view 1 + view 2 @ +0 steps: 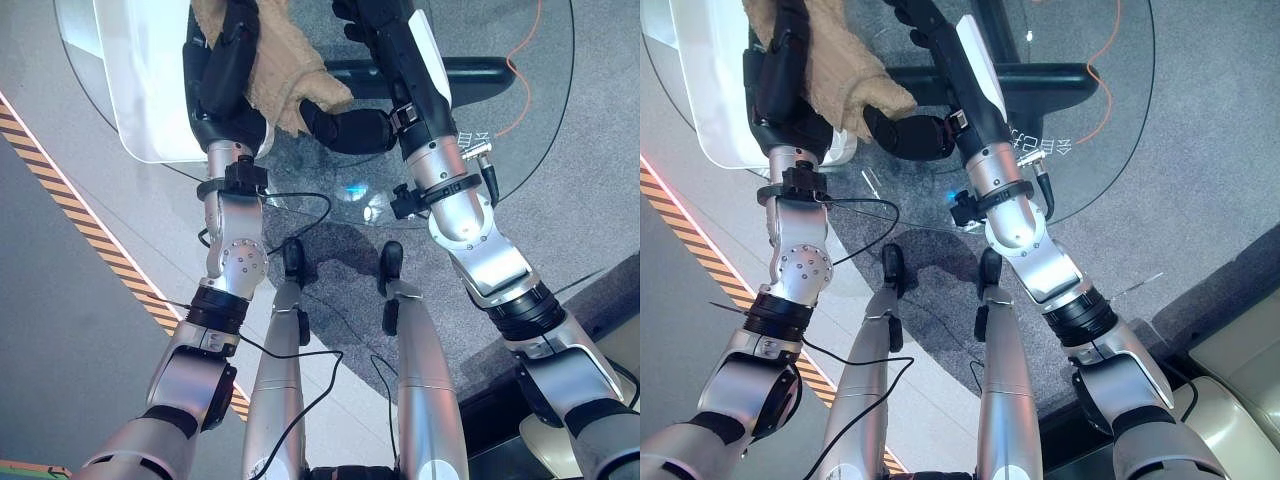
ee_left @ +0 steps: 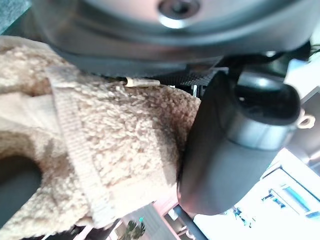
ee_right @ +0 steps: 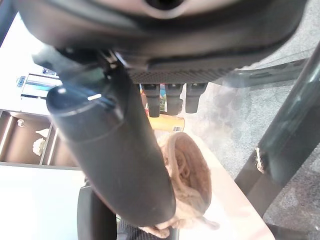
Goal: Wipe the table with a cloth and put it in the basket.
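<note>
From where I stand there is one round glass table (image 1: 540,130), one beige fleecy cloth (image 1: 285,75) and two dark hands at work; farthest left, a striped yellow-and-black strip (image 1: 60,195) runs along the grey floor, and a single white board (image 1: 145,80) lies over the table's left part; the left hand (image 1: 225,70) sits at the board's right edge, laid against the cloth, which hangs past it towards the middle of the table; in the left wrist view the cloth (image 2: 100,150) presses right up against the thumb (image 2: 230,150) and the hand's dark bulk, so the hand has the cloth clasped, though I cannot tell how far the fingers are curled round it; a loose corner of the cloth drapes down onto the right hand's thumb, just beside it; the right hand (image 1: 385,35) reaches over the glass to the right of the cloth, its thumb (image 1: 345,128) stretched out leftwards under that corner; in its own wrist view the fingers (image 3: 167,95) stand straight in a row, holding nothing, with the cloth's open, folded end showing past them; one orange cable (image 1: 525,70) trails across the floor beneath the glass on the far right.
</note>
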